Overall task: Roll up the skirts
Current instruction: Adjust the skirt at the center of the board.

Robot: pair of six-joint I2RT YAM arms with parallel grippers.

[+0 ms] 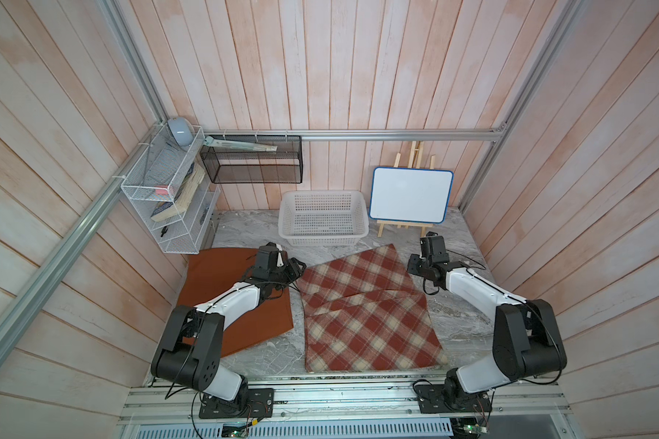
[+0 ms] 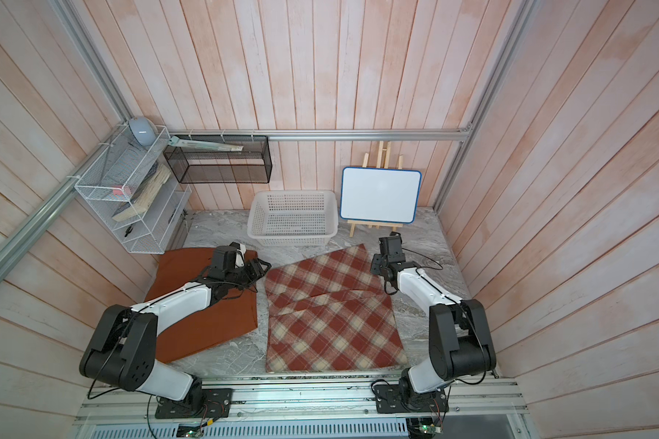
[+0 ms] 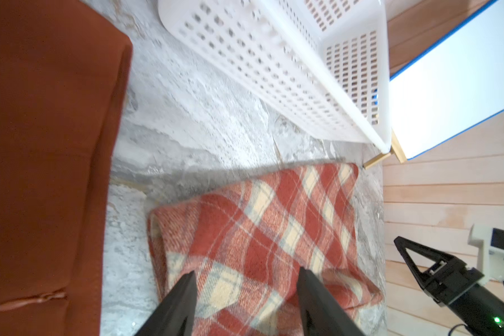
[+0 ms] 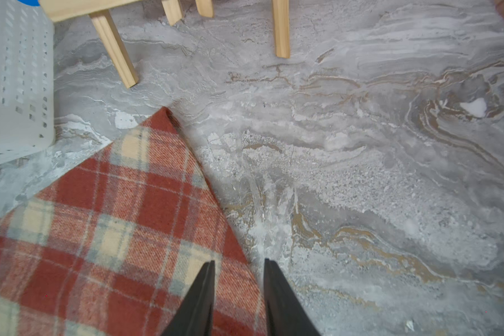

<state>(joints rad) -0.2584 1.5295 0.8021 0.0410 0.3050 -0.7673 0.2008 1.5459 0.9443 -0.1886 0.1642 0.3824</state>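
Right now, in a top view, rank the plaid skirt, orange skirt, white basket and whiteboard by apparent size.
1. plaid skirt
2. orange skirt, partly hidden under the left arm
3. white basket and whiteboard: they look about alike, so not ranked.

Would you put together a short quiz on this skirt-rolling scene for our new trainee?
1. True or false: the plaid skirt and the rust-orange skirt both lie on the table, outside the white basket.
2. The left gripper is poised over: A) the rust-orange skirt, B) the plaid skirt, C) the white basket.
3. Open or shut: how do the jaws of the right gripper stand?
Key: 1 true; 2 B; 3 open.
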